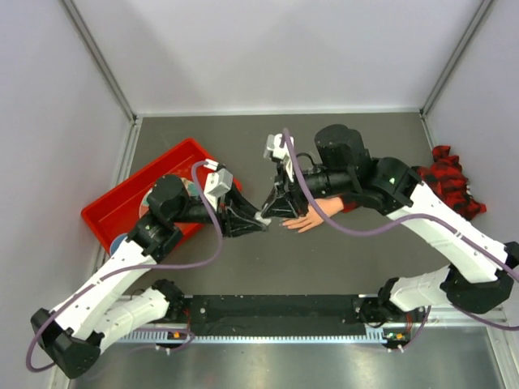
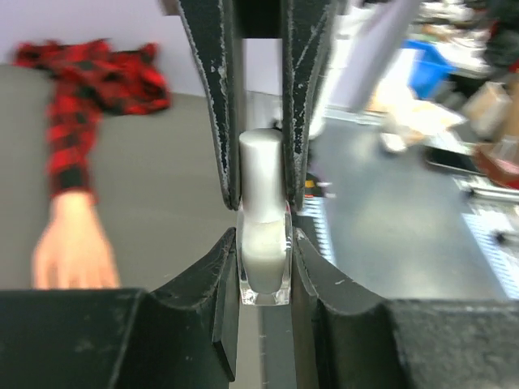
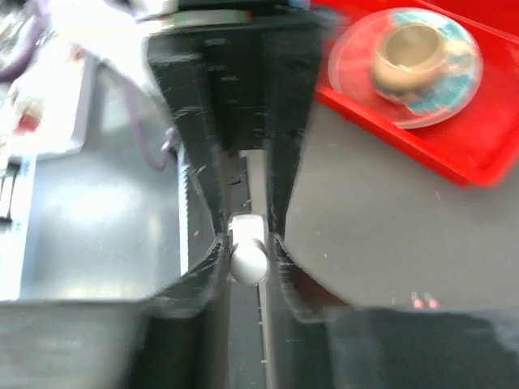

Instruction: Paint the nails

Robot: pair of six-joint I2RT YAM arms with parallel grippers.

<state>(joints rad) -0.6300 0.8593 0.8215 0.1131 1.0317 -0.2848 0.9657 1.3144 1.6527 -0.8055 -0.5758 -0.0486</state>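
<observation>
Clamping the left claw [image 1: 259, 221] on the bottle [image 2: 265, 263] to steady it. Pinching the right claw [image 1: 272, 212] on its white cap [image 3: 247, 259], probably to twist it off. Leaving the fake hand [image 1: 313, 217] flat beside them, nails too tiny to see.

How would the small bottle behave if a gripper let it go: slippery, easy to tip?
Likely slippery: the bottle looks like smooth clear glass with a glossy cap. Probably tips easily, being tall and narrow. Possibly fragile if dropped.
</observation>
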